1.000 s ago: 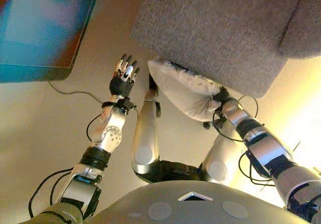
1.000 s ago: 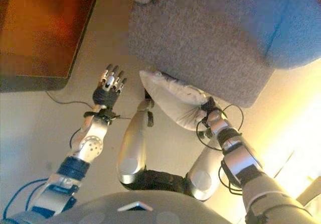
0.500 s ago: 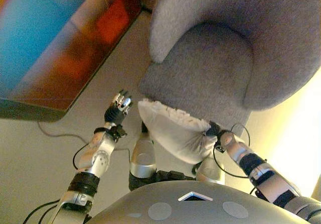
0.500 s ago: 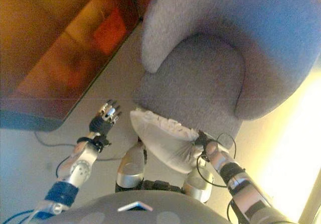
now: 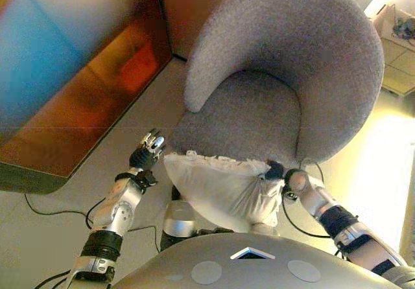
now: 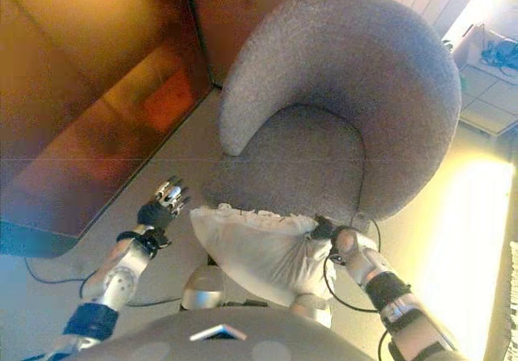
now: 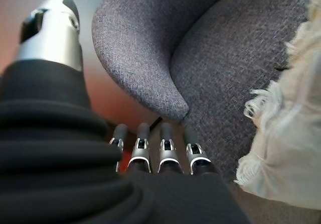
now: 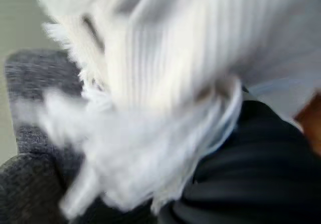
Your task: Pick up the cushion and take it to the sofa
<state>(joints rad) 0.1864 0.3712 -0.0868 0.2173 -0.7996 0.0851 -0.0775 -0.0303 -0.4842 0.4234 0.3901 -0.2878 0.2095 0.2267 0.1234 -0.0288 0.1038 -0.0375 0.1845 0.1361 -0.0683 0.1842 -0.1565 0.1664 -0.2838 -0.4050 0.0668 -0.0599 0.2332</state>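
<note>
A white fringed cushion [image 5: 220,188] hangs in front of me, just short of the front edge of a grey round armchair [image 5: 285,75]. My right hand [image 5: 277,171] is shut on the cushion's right corner, its dark cover showing behind bunched cloth [image 8: 150,108] in the right wrist view. My left hand [image 5: 146,154] hovers open to the left of the cushion, not touching it. In the left wrist view its straight fingers [image 7: 163,151] point at the armchair's seat [image 7: 235,78], with the cushion's fringe [image 7: 286,133] beside them.
A dark reddish-brown cabinet or table [image 5: 71,94] stands to the left of the armchair. A thin cable [image 5: 58,208] lies on the beige floor at the lower left. Pale tiled floor and a box [image 5: 395,33] show at the far right.
The camera has tilted up, so more of the armchair's back shows. The cushion stays in my right hand and is nearer the seat's front edge. My left hand stays open beside it.
</note>
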